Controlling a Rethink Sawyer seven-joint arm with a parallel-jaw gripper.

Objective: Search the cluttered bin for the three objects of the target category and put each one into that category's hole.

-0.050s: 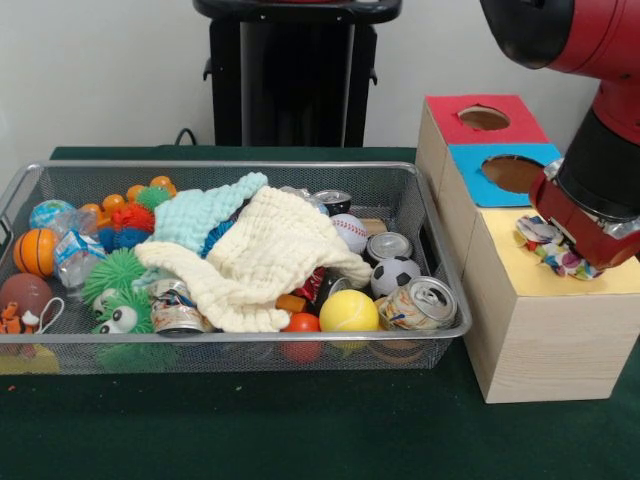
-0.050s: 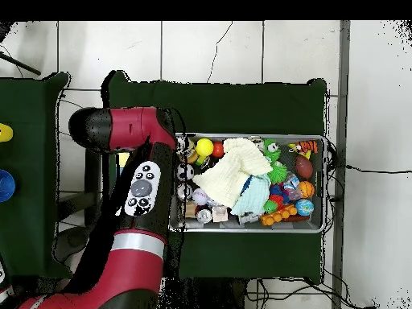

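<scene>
The gripper (image 1: 556, 247) was shut on a crumpled wrapper (image 1: 548, 250), over the box's (image 1: 540, 330) yellow top. It seemed a drop-off step. Next, find the hole, maybe toward 3 o'clock.

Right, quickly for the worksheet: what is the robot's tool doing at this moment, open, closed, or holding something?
Tool: closed on a crumpled multicoloured object, held over the box's yellow section.
</scene>
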